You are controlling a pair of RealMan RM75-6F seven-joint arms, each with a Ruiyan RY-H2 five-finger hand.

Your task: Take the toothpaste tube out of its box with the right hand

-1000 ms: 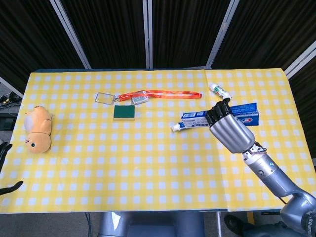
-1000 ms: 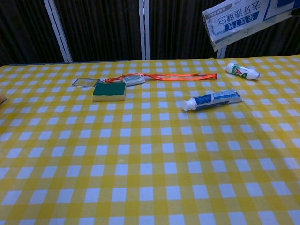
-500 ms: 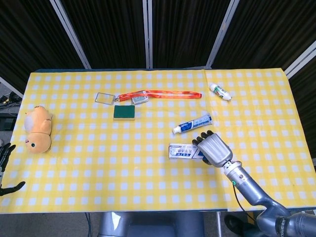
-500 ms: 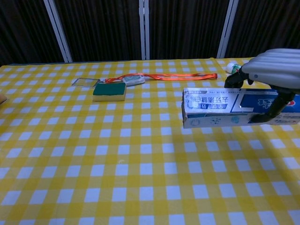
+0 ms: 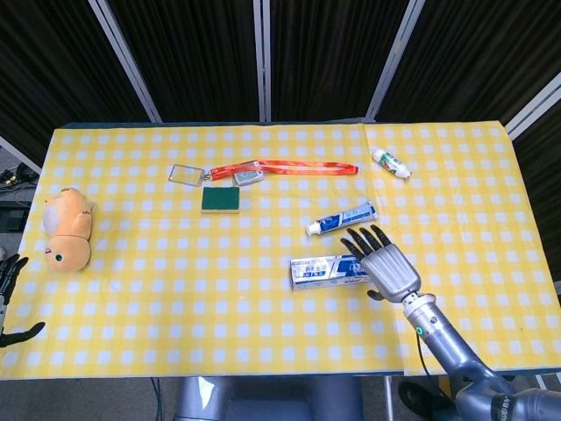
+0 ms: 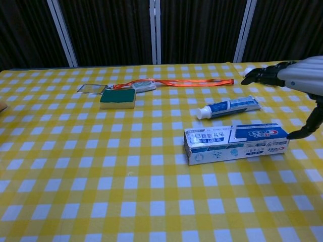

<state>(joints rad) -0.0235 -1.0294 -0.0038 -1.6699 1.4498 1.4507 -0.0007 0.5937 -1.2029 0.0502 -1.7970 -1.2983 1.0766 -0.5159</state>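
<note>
Desk (image 5: 175, 307): covered by a yellow-and-white checked cloth, dark curtain panels behind.

Toothpaste box (image 5: 329, 271) (image 6: 235, 143): white and blue carton, lay flat on its long side at the right-centre of the desk. No tube showed at the end facing the chest camera; whether that flap stood open or closed could not be told, so its contents were not confirmed.

Toothpaste tube (image 5: 341, 218) (image 6: 228, 107): blue and white, white cap pointing left, lay on the cloth just behind the box, apart from it, outside any container.

Right hand (image 5: 387, 266) (image 6: 298, 80): fingers spread and extended, holding nothing, positioned over the right end of the box. In the chest view a dark fingertip sat at the box's right end; actual contact could not be told.

Left hand (image 5: 10, 294): only dark fingertips showed at the left frame edge, over the desk's left edge, spread open.

Other items on the desk:
- Small white bottle (image 5: 390, 162) (image 6: 249, 73), lying on its side, far right rear.
- Orange lanyard (image 5: 285, 167) (image 6: 174, 82), stretched out, joined to a clear badge holder (image 5: 185, 174) (image 6: 91, 88) at its left end.
- Green sponge (image 5: 221, 200) (image 6: 117, 98), just in front of the lanyard.
- Orange plush toy (image 5: 67, 230), near the left edge.
</note>
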